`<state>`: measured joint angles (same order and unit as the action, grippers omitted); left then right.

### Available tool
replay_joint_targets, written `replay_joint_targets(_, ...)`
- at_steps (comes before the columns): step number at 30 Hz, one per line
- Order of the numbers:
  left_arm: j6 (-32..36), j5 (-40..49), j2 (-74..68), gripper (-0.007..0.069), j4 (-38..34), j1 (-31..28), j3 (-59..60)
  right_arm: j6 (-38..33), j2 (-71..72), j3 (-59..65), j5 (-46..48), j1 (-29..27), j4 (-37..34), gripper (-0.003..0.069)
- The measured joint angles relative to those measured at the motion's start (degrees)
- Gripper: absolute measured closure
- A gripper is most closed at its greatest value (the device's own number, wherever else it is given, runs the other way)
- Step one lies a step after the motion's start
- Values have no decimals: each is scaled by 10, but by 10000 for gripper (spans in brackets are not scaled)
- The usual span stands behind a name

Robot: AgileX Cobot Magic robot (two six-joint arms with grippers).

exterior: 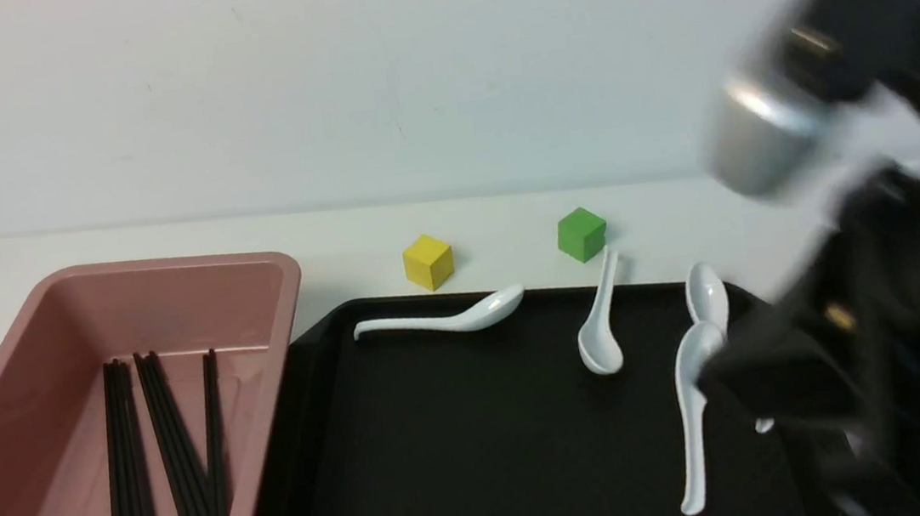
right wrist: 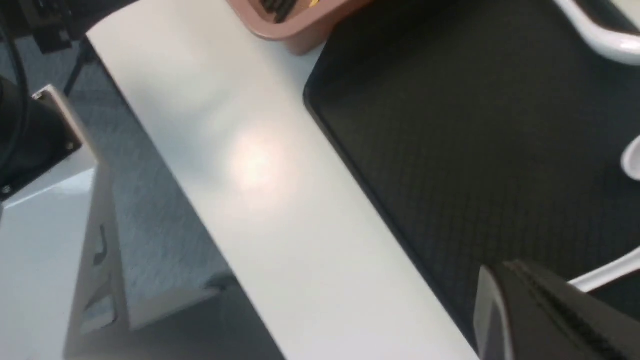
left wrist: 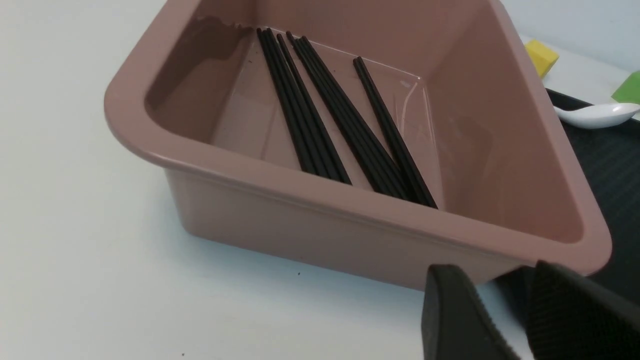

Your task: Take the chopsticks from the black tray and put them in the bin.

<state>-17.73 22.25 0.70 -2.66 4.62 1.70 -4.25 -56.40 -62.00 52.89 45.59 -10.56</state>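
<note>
Nearest first, item by item.

1. My left gripper [left wrist: 500,282]: the fingers are parted by a narrow gap with nothing between them. It hangs just off a corner of the bin [exterior: 31,406], on the side next to the black tray [exterior: 463,446].
2. My right gripper [right wrist: 520,282]: the fingers are pressed together and I see nothing caught in them. It sits over the black tray, close to a white spoon handle. From the front, my right arm [exterior: 899,289] is a blurred dark mass over the tray's right end.
3. The bin is dusty pink and deep, on the white table [exterior: 356,243] at my left. Its right wall is just beside the tray's left rim.
4. The chopsticks [exterior: 165,460] are black and lie flat on the bin's floor in loose bunches, lengthwise. Their gold bands are at the near end. I cannot make out an exact count.
5. Four white spoons on the tray:
   - One long spoon [exterior: 691,422] lies at the right, with its handle toward me.
   - A second spoon [exterior: 708,296] lies just behind it, partly hidden by my arm.
   - A third spoon [exterior: 601,337] has its handle propped over the far rim.
   - A fourth spoon [exterior: 449,319] lies along the far rim.
6. Two cubes stand beyond the tray on the table — a yellow cube [exterior: 428,261] and a green cube [exterior: 581,234], well apart. The green one is near the propped handle.
</note>
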Motion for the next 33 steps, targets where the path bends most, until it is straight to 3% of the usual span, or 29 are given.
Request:
replay_joint_targets(5, 0, 0, 0, 386, 0, 0, 0, 11, 173, 212, -174, 0, 18, 663)
replay_joint_targets(6, 0, 0, 0, 386, 0, 0, 0, 24, 235, 304, -265, 0, 20, 663)
replay_joint_targets(13, 0, 0, 0, 386, 0, 0, 0, 69, 352, 492, -462, 0, 20, 658)
replay_joint_targets(33, 0, 0, 0, 386, 0, 0, 0, 71, 352, 507, -500, 0, 20, 642)
